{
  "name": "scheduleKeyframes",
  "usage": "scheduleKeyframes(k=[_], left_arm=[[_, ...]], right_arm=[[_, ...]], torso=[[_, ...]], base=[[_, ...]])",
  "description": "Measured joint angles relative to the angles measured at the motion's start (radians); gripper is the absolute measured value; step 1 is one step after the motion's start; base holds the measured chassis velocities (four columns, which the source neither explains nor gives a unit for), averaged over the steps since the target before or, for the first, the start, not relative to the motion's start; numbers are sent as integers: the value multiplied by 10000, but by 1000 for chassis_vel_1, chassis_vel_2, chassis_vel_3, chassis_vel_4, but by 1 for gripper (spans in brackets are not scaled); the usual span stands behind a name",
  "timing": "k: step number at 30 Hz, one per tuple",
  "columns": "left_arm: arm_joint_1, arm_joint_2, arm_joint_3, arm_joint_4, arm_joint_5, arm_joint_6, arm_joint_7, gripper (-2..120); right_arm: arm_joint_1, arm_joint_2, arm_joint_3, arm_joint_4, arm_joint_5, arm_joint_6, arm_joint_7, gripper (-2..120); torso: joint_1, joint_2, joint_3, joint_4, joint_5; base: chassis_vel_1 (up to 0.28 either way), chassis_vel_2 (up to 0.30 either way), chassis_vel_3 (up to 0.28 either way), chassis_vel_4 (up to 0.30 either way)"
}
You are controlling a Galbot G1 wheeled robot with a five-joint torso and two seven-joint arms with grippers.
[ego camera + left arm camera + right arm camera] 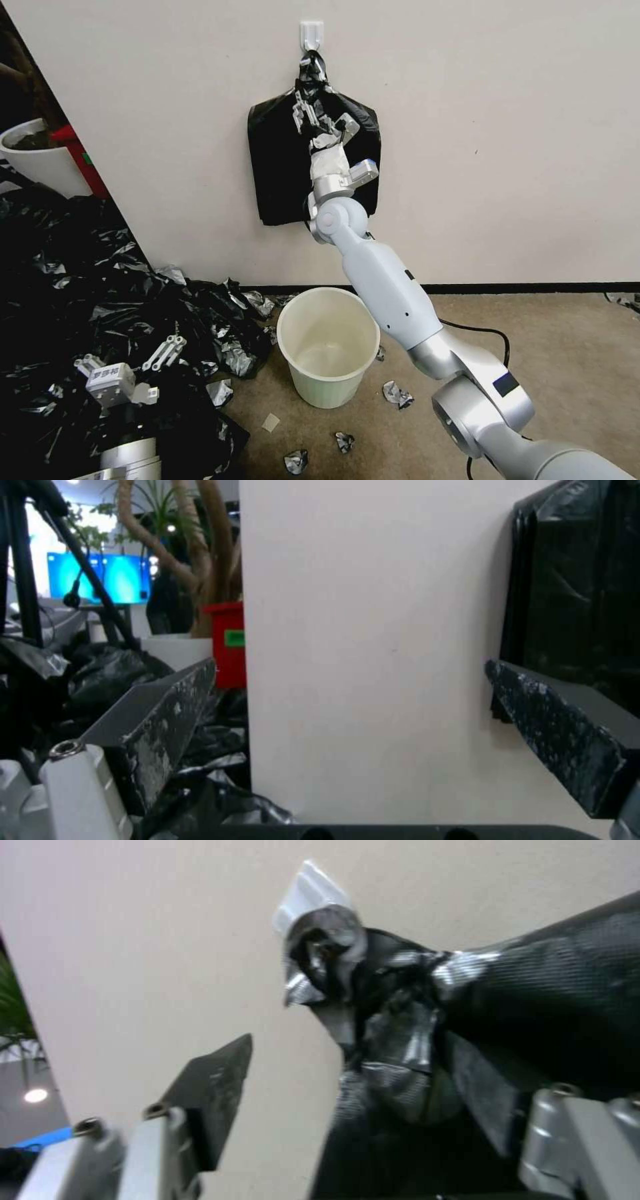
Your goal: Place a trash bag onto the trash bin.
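Hanging on white wall [500,133]: black bundle [280,167] | right pincer [313,120] spread | left pincer [127,367] spread | beige carpet [567,347]

The bin [328,347] is cream-white. The hanging bundle [280,167] is glossy black on a white hook [311,32]. Beige carpet [567,347].

head: high, facing wall [500,133] | wrists: close, same wall

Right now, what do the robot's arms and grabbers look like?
The right arm has pale blue-grey shells, shiny silver joints, a small black patch and a black cable beside it. The right gripper is silver metal with dark, scuffed pads. The left gripper is silver-white with the same speckled dark fingers.
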Motion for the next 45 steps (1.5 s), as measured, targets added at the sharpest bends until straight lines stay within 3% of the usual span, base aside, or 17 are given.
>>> scheduleKeyframes(k=[4, 7, 10, 25, 32, 38, 45], left_arm=[[-19, 0, -14, 29, -1, 0, -4, 100], [-24, 0, -40, 74, -2, -9, -6, 100], [-26, 0, -57, 91, -2, -17, -6, 100], [-44, 0, -17, 166, 67, -62, -6, 100], [-69, 0, -10, 193, 90, -67, -6, 100], [-64, 0, -42, 226, 83, -88, -6, 100], [-61, 0, -32, 230, 86, -93, -6, 100]], right_arm=[[4, 0, -18, 1, 114, 17, -307, 80], [4, -1, -46, 8, 316, 34, -1013, 69], [5, -1, -45, -48, 392, 36, -1308, 67], [-61, -2, 104, -261, 489, 35, -1434, 70], [91, -2, 197, -605, 1124, -125, -2120, 80], [101, -3, 215, -615, 1272, -167, -2852, 79], [143, -3, 283, -764, 1363, -200, -2998, 77]], torso=[[0, 0, 0, -1, 0], [0, 0, 0, -1, 0], [0, 0, 0, 0, 0], [0, 0, 0, -1, 0], [0, 0, 0, -1, 0], [-1, 0, 0, 0, 0], [-1, 0, 0, -1, 0]], base=[[0, 0, 0, 0], [0, 0, 0, 0], [0, 0, 0, 0], [0, 0, 0, 0], [0, 0, 0, 0], [0, 0, 0, 0], [0, 0, 0, 0]])
